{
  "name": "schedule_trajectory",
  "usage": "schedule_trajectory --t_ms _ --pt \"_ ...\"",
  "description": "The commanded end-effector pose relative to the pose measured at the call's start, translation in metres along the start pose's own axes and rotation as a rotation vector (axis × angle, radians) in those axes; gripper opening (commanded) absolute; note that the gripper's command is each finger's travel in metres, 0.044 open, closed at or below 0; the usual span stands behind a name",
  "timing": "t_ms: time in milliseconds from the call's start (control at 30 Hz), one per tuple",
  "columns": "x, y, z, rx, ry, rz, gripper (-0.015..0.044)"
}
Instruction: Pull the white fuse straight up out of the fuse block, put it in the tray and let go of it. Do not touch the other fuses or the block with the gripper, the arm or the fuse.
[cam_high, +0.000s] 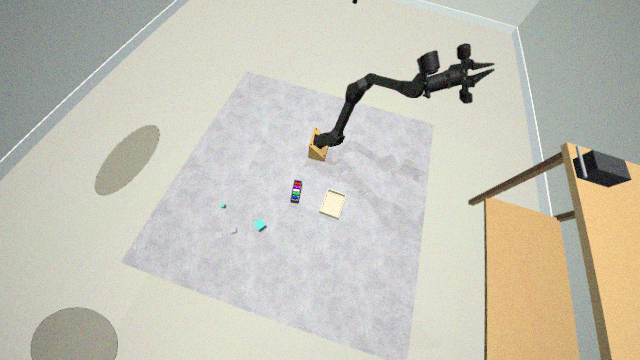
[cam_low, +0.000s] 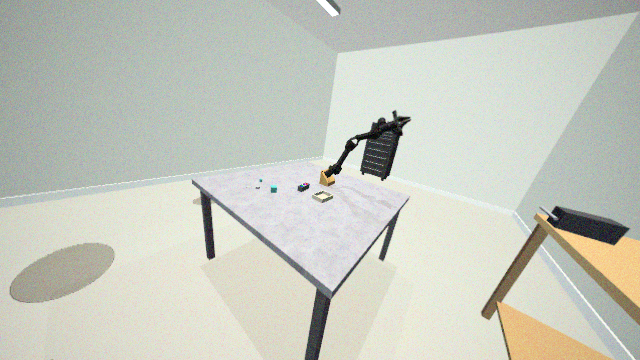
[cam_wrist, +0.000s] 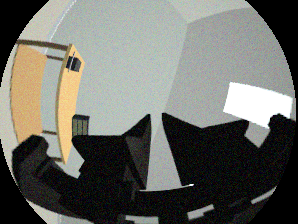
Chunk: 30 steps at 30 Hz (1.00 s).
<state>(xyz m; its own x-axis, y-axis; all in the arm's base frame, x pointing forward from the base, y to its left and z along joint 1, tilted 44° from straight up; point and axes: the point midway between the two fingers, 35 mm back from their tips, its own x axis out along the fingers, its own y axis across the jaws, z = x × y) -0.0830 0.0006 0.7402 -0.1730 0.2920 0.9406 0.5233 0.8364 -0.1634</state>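
The black fuse block (cam_high: 294, 200) (cam_low: 303, 187) stands on the grey table (cam_high: 300, 280) (cam_low: 310, 235) with several coloured fuses in it. The white fuse is too small to make out. The empty cream tray (cam_high: 333, 203) (cam_low: 322, 196) lies just right of the block. My gripper (cam_high: 492, 68) (cam_low: 407, 119) (cam_wrist: 156, 116) is high in the air, far beyond the table's back right edge, and points away from the table. Its fingers are nearly together with only wall showing in the narrow gap. Nothing is held.
The arm rises from a wooden wedge base (cam_high: 317, 147) (cam_low: 326, 178) behind the block. A teal cube (cam_high: 259, 225) (cam_low: 274, 189), a small teal ball (cam_high: 223, 205) and a small grey piece (cam_high: 233, 230) lie left of the block. A black drawer cabinet (cam_low: 380, 157) stands well behind the table. A wooden shelf (cam_high: 600, 250) is on the right.
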Motion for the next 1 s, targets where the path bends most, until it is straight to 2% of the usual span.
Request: schedule_trajectory --t_ms 0,200,400,667,867,967 --pt "-0.001 0.072 -0.026 0.105 0.071 0.177 0.0069" --pt "-0.02 0.161 -0.068 0.249 0.212 0.394 0.0069" --pt "-0.062 0.239 -0.117 0.398 0.411 0.581 0.0069" --pt "-0.141 0.311 -0.189 0.543 0.742 0.725 0.0069" --pt "-0.202 0.339 -0.232 0.629 0.973 0.768 0.0069" --pt "-0.247 0.354 -0.255 0.706 1.136 0.783 0.0069"
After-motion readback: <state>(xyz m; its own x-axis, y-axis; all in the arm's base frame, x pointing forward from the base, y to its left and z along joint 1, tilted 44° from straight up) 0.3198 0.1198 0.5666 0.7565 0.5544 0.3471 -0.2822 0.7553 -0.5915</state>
